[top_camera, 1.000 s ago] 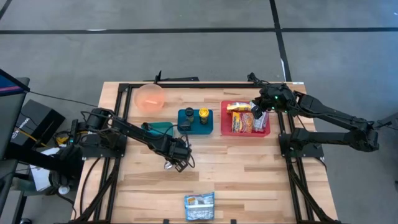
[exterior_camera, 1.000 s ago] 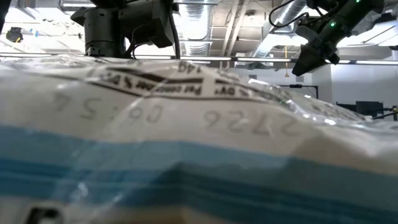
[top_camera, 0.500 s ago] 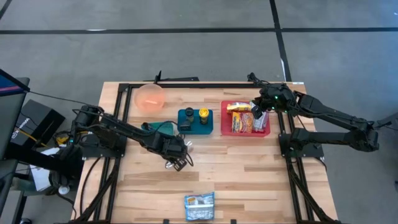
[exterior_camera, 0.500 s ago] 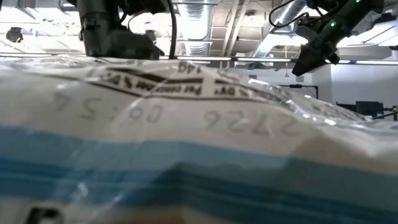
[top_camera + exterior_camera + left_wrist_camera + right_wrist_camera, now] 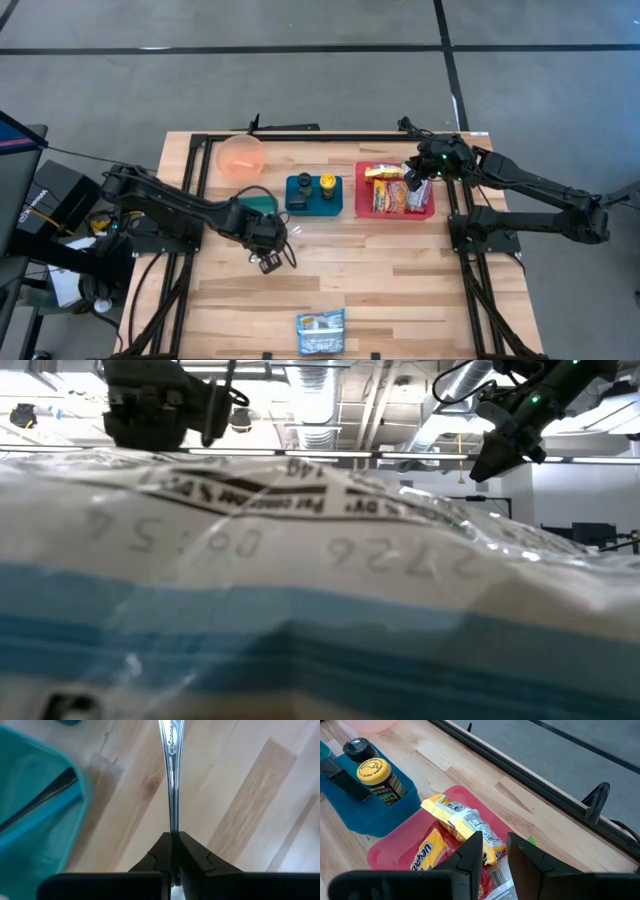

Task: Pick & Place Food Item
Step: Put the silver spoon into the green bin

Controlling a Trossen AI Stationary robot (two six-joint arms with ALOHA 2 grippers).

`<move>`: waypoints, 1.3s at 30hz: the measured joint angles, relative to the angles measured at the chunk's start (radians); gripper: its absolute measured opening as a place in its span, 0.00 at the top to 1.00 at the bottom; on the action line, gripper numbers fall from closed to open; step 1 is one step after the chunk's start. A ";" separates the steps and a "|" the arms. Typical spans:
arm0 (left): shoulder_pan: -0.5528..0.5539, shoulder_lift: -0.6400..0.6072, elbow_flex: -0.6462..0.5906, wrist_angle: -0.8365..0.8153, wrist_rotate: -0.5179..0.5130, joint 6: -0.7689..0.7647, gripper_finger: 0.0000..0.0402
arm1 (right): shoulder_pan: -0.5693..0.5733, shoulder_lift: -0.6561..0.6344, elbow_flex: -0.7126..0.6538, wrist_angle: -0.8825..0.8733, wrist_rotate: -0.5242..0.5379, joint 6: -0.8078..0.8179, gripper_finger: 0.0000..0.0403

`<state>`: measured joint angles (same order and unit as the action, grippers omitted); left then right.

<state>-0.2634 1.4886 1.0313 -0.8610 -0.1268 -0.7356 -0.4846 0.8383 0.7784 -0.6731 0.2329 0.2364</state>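
Gripping a metal utensil handle [image 5: 171, 775], left gripper [image 5: 172, 851] is clamped; teal tray [image 5: 30, 815] beside; right gripper [image 5: 494, 851] parted above red tray [image 5: 395, 849].

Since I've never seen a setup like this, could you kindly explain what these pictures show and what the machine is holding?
It is a robot with two dark arms at a wooden table. One camera looks straight down; one sits at table height, almost blocked by a snack packet; one rides on each wrist. The left hand, over the middle of the table, is shut on a metal utensil, clearest in its wrist picture. The right hand hovers over a red tray of snack packs, its fingers slightly apart, holding nothing. Also there: an orange bowl, a blue tray with two bottles, and a teal box.
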 joint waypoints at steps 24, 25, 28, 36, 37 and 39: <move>0.151 -0.110 0.001 -0.390 -0.166 0.367 0.98 | 0.000 0.000 0.000 0.015 0.000 0.000 0.79; 0.162 -0.110 0.001 -0.390 -0.176 0.395 0.98 | 0.000 0.000 0.000 0.015 0.000 0.000 0.79; 0.194 -0.110 0.000 -0.388 -0.193 0.490 0.98 | 0.000 0.000 0.000 0.015 0.000 0.000 0.79; 0.254 -0.107 -0.057 -0.390 -0.210 0.737 0.98 | 0.000 0.000 0.000 0.015 0.000 0.000 0.79; 0.258 -0.106 -0.063 -0.388 -0.229 0.760 0.98 | 0.000 0.000 0.000 0.015 0.000 0.000 0.79; 0.262 -0.106 -0.066 -0.390 -0.271 0.783 0.98 | 0.000 0.000 0.000 0.015 0.000 -0.001 0.79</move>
<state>-0.0014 1.3830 0.9649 -1.2508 -0.3974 0.0476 -0.4845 0.8387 0.7784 -0.6579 0.2329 0.2354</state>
